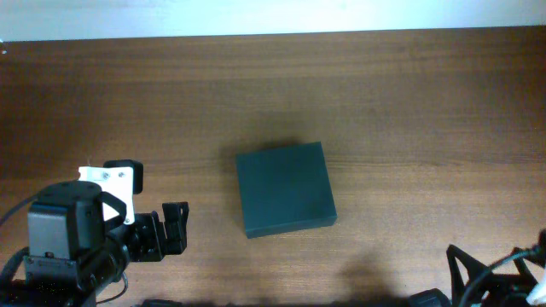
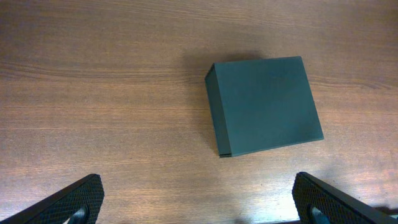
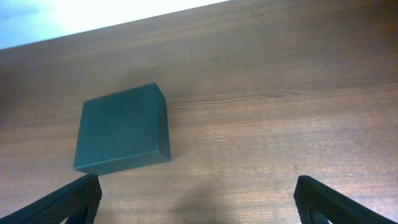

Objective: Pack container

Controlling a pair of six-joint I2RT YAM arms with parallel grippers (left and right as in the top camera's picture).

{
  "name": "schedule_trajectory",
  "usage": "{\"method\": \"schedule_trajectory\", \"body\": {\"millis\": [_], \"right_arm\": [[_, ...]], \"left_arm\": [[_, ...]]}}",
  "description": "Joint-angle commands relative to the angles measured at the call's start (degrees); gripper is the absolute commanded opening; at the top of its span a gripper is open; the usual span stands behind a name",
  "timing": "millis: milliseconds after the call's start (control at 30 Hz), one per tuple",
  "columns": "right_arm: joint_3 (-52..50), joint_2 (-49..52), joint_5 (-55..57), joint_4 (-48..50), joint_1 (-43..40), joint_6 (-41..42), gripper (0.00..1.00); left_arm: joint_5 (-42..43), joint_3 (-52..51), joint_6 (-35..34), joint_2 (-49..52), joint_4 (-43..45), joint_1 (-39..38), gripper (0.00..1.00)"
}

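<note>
At the near edge, the left gripper (image 1: 177, 228) is being held released, and its fingers (image 2: 78, 199) are being shown spread wide in its own wrist view, with only bare table (image 1: 409, 102) between them. The right gripper (image 3: 199, 202) is likewise being held unclenched, with nothing being grasped. From overhead only a sliver of it is being caught at the bottom right corner, so its spread is being made plain by the right wrist view alone. The white bracket (image 1: 102, 179) on the left arm is being shown only from overhead. Further out, the container (image 1: 286, 189) is being seen lying flat and closed near the middle of the table, well apart from both grippers. Its left side wall is being revealed only by the left wrist view and its right wall only by the right wrist view, while from overhead mostly its top is being seen. Farthest off, a pale strip (image 3: 93, 15) beyond the table's far edge is being shown by the right wrist and overhead views, not by the left wrist view
</note>
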Motion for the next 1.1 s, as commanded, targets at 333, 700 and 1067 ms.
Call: {"method": "schedule_trajectory", "body": {"millis": [333, 700, 1067], "right_arm": [[-11.5, -10.9, 8.1, 11.3, -9.4, -0.4, 0.99], [-31.1, -20.2, 10.3, 41.2, -15.3, -0.4, 0.99], [-54.0, -30.0, 8.2, 70.9, -15.5, -0.3, 0.99]], "left_arm": [[0.2, -0.2, 0.3, 0.0, -0.1, 0.2, 0.99], [0.2, -0.2, 0.3, 0.0, -0.1, 0.2, 0.99], [0.2, -0.2, 0.3, 0.0, -0.1, 0.2, 0.99]]}}
